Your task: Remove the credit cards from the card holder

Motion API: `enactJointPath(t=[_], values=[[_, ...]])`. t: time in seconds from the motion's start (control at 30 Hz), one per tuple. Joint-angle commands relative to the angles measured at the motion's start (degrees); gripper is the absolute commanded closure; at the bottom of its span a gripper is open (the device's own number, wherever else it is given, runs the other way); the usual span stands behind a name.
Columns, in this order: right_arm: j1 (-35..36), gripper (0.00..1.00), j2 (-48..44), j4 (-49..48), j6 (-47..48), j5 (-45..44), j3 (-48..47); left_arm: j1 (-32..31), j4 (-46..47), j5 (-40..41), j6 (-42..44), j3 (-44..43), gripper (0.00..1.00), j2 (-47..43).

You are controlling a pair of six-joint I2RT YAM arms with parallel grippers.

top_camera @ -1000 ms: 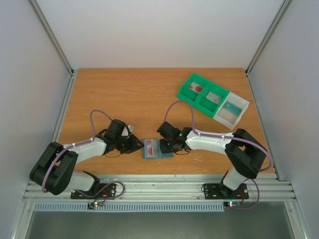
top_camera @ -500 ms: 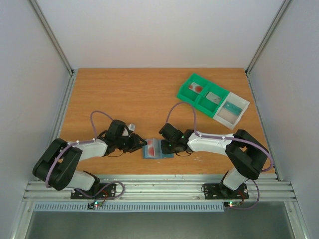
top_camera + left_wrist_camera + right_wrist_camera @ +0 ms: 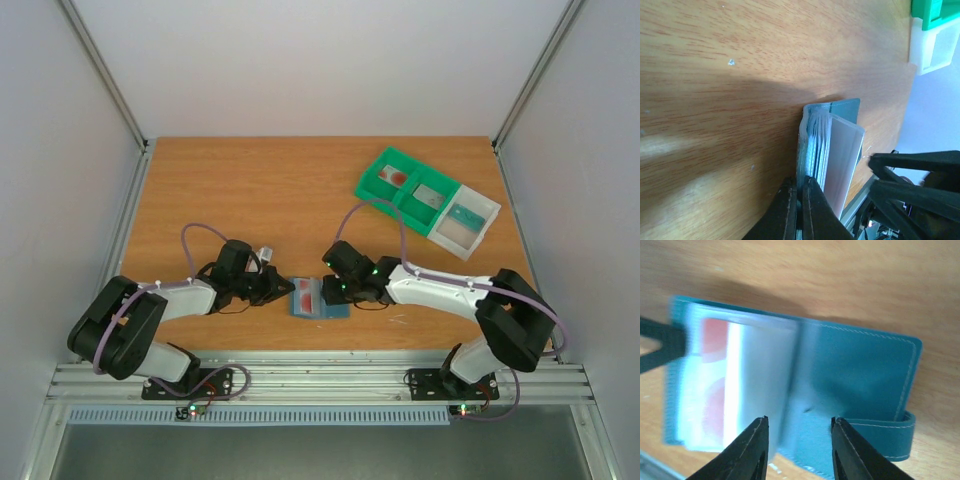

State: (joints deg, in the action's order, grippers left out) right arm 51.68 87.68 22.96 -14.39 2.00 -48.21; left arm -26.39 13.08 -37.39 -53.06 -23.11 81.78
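Now, card holder (image 3: 318, 299): laid open on desk (image 3: 250, 200), lower centre.
Left gripper (image 3: 800, 181): jaws clamped on card holder's edge.
Right gripper (image 3: 799, 420): jaws held apart above it.

Bright, even light; the card holder (image 3: 860, 375) blurs in right wrist view.

On the table (image 3: 250, 190), a green bin (image 3: 392, 209) touches a white bin (image 3: 455, 235) near its far right corner.
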Motion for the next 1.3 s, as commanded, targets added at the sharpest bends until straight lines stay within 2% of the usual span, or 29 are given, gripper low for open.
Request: enactJointPath(t=[0.0,0.17,0.37,0.6,0.8,0.93,1.13,1.27], values=[[-0.3,0.61,-3.5,1.6,-0.8,3.4,-4.2,-0.1,2.8,-0.8,-0.1,0.4,1.00,-1.0],[0.0,0.45,-1.4,1.1,-2.2,6.9,-6.2,-0.1,2.4,-0.8,-0.3,0.4,1.00,-1.4],[0.3,0.40,3.0,1.4,-2.8,6.2,-8.4,-0.1,2.0,-1.0,-0.3,0.4,1.00,-1.9],[0.4,0.44,8.5,6.3,-0.7,2.5,-11.8,-0.1,0.2,-0.2,0.0,0.4,1.00,-2.5],[0.4,0.48,5.7,12.0,0.5,-8.9,-9.6,-0.1,-3.1,0.8,1.6,0.3,1.00,-3.1],[0.3,0.52,4.9,15.1,1.1,-13.5,-8.3,-0.1,-3.7,1.1,2.1,0.0,1.00,-3.2],[0.3,0.58,-0.8,13.6,1.4,-10.8,-6.9,-0.1,-5.0,1.7,2.4,-0.3,0.99,-3.3],[0.4,0.59,-5.9,10.1,1.8,-3.6,-7.1,-0.1,-5.2,1.5,2.2,-0.3,0.99,-3.5]])
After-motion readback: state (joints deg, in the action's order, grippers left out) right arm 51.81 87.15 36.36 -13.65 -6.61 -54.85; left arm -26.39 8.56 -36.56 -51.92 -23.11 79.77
